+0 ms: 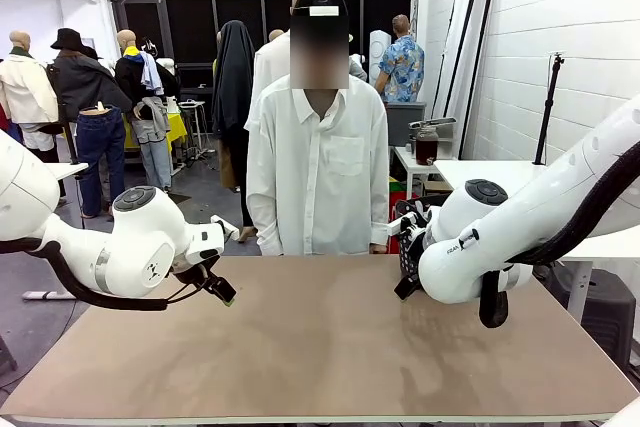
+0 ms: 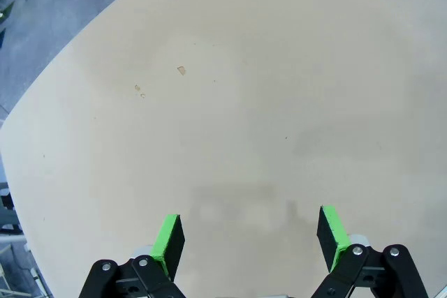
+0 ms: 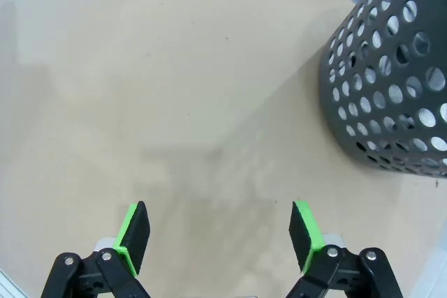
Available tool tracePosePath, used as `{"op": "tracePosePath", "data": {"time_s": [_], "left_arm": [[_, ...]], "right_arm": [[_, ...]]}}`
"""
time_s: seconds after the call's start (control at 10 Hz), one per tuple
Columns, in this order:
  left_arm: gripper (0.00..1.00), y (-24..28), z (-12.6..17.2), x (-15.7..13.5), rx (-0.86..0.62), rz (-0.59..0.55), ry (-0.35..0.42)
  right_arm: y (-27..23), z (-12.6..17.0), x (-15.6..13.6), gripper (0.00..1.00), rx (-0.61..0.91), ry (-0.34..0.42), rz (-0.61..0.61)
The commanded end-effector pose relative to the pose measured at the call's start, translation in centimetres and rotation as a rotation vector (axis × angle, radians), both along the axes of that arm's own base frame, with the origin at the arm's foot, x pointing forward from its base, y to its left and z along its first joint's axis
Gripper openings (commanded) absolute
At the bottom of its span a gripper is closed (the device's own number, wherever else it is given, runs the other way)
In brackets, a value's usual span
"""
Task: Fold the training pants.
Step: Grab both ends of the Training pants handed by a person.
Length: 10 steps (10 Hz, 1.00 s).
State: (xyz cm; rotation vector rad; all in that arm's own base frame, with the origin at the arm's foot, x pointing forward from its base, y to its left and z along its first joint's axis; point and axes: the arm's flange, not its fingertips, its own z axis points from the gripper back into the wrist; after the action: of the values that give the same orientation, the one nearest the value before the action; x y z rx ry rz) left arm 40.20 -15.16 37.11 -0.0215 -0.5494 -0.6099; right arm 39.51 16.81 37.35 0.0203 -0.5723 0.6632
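Observation:
The training pants are out of view. My left gripper (image 2: 250, 235) hangs open over the bare tan tabletop (image 2: 265, 88), its green pads (image 2: 167, 236) wide apart with nothing between them; in the front view it (image 1: 222, 292) sits low over the table's left part. My right gripper (image 3: 220, 232) is also open and empty above the table (image 3: 140, 68).
A dark perforated basket (image 3: 391, 75) stands on the table just right of my right gripper; in the front view the basket (image 1: 408, 247) is partly behind my right arm. A person in a white shirt (image 1: 320, 167) stands at the far edge. The tabletop (image 1: 320, 347) lies bare between the arms.

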Motion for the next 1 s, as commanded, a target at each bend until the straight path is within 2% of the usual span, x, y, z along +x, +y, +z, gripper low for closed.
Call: {"op": "tracePosePath", "data": {"time_s": [0.0, 0.2, 0.4, 0.9], "left_arm": [[1.00, 0.1, 0.0, 0.0, -0.001, 0.002, 0.000], [1.00, -0.1, 0.8, -0.1, 0.009, 0.003, -0.001], [1.00, -0.3, 3.1, -0.6, 0.001, 0.005, -0.015], [1.00, -1.2, 10.3, -3.0, -0.025, 0.013, 0.034]], "right_arm": [[0.0, 0.0, 0.0, 1.00, 0.001, 0.000, 0.000], [-0.3, 0.7, 0.0, 1.00, 0.005, 0.012, 0.001], [-0.8, 3.1, -0.1, 1.00, 0.027, 0.027, -0.001], [-1.4, 10.0, -2.1, 1.00, 0.055, 0.028, 0.033]]}}
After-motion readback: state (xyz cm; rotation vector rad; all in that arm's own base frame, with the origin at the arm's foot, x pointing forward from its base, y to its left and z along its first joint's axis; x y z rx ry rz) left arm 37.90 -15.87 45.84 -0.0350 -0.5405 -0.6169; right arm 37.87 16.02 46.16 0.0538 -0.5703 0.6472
